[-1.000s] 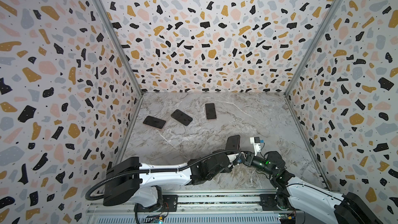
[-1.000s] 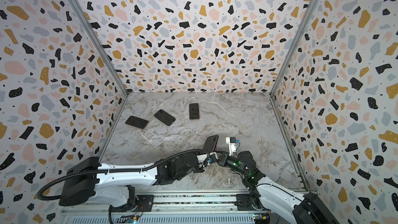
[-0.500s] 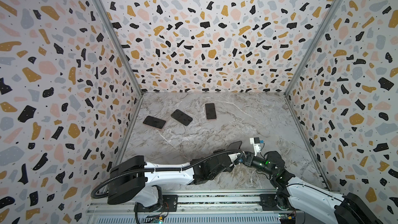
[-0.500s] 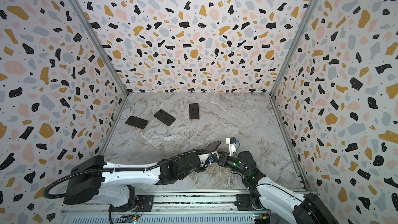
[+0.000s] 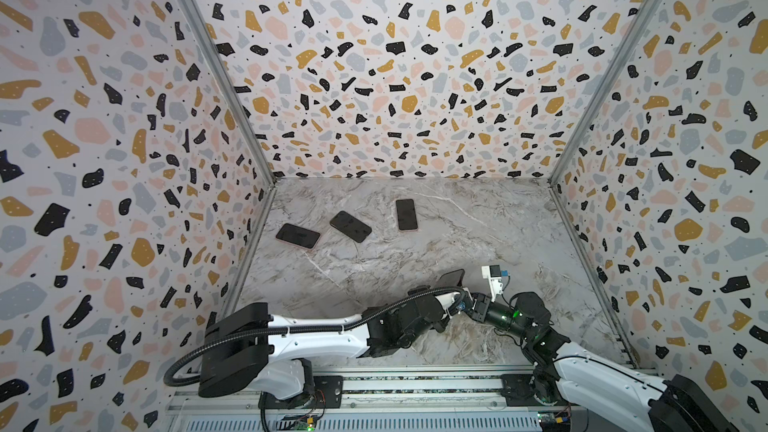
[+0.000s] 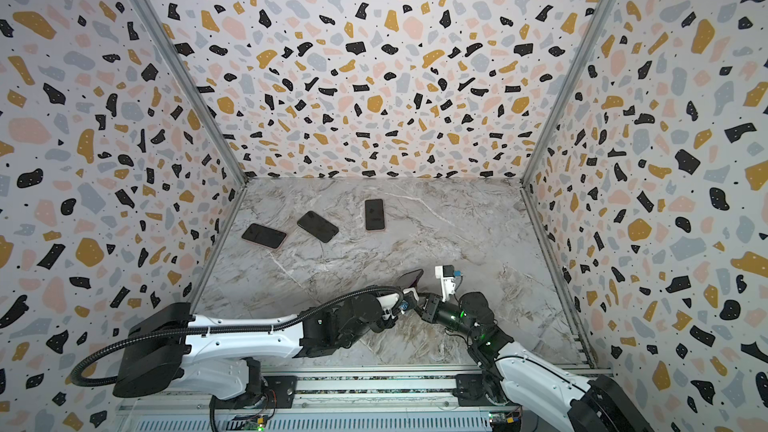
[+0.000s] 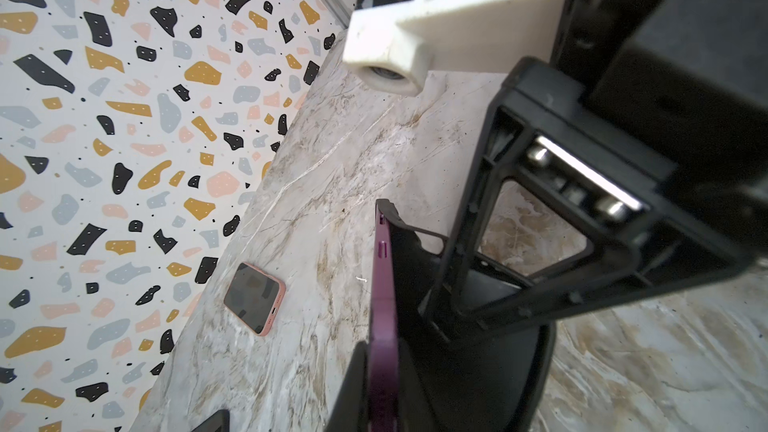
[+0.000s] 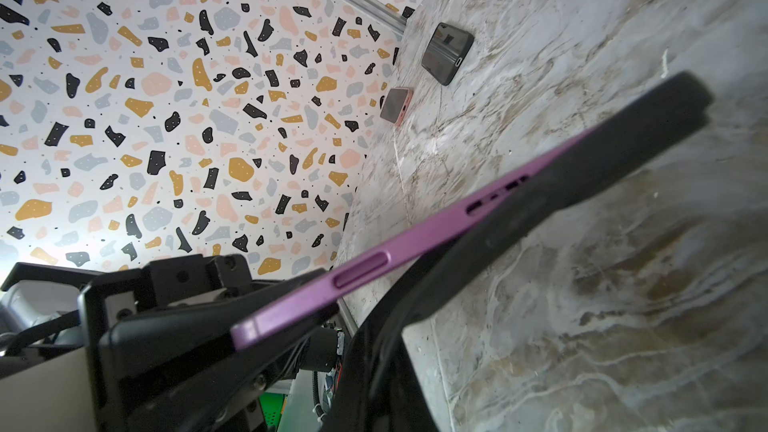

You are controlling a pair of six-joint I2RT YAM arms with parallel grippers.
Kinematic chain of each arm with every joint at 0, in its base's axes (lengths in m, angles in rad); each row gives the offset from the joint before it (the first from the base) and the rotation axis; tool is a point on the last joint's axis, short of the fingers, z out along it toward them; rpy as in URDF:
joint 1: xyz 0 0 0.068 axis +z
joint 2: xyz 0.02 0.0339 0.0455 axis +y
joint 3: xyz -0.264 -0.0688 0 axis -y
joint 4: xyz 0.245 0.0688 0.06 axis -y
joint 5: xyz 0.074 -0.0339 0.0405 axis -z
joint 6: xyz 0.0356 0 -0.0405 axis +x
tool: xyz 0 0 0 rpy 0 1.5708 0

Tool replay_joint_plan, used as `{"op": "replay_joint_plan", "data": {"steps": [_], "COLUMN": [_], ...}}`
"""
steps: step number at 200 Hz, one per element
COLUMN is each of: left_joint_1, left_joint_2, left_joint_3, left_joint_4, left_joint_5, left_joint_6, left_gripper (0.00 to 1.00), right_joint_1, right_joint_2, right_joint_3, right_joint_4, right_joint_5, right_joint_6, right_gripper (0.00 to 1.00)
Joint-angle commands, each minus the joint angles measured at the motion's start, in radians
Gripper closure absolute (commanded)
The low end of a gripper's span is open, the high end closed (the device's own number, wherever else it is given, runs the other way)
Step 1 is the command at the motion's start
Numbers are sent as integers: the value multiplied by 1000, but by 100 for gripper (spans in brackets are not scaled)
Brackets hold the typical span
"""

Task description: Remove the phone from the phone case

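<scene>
At the lower centre of both top views, the left gripper [image 5: 456, 304] and the right gripper [image 5: 468, 305] meet tip to tip well above the marble table [image 5: 436, 243], and the phone [image 5: 451, 278] [image 6: 411, 277] rises tilted from where they meet; the jaws are too small to read here. Toward the upper left of the table lie a pink-cased handset [image 5: 298, 236], a black handset [image 5: 350, 226] and a second pink-cased handset [image 5: 406, 214], well apart from both arms. In the left wrist view the purple phone [image 7: 380, 305] runs edge-on up from the bottom middle of the frame, clamped between the left gripper's fingers [image 7: 349, 392]. To its right, the black phone case [image 7: 415, 251] gapes off it, with the right gripper [image 7: 446, 305] clenched on the case wall. In the right wrist view the phone [image 8: 374, 259] crosses as a purple bar from lower left to upper right, its lower-left end pinched in the left gripper [image 8: 232, 326]; the phone case [image 8: 602, 160] wraps only the upper-right end and bows away toward the bottom edge
</scene>
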Motion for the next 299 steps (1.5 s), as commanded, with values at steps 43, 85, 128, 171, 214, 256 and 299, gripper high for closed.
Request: {"op": "replay_joint_plan", "data": {"steps": [43, 85, 128, 171, 214, 256, 299], "left_joint_1": [-4, -5, -6, -8, -9, -9, -9], "left_joint_2": [-190, -277, -308, -235, -147, -86, 13], "left_joint_3": [18, -5, -34, -57, -76, -94, -96], "left_joint_4": [-40, -120, -201, -242, -228, -208, -189], "left_joint_5": [-64, -110, -217, -284, -304, -298, -314], "left_joint_6": [-16, -18, -23, -12, 37, 72, 89], "left_gripper": [100, 100, 100, 100, 100, 100, 100], "right_joint_1": [0, -10, -22, -22, -18, -17, -14], "right_joint_2": [12, 15, -16, 12, 112, 197, 261], "right_joint_3": [-48, -39, -10, 22, 58, 85, 100], "right_joint_4": [-33, -64, -145, -164, -113, -95, -70], "right_joint_5": [60, 73, 72, 34, -24, -37, -46], "right_joint_6": [2, -8, -28, -44, -50, -55, -56], "right_gripper": [100, 100, 100, 100, 100, 100, 100]}}
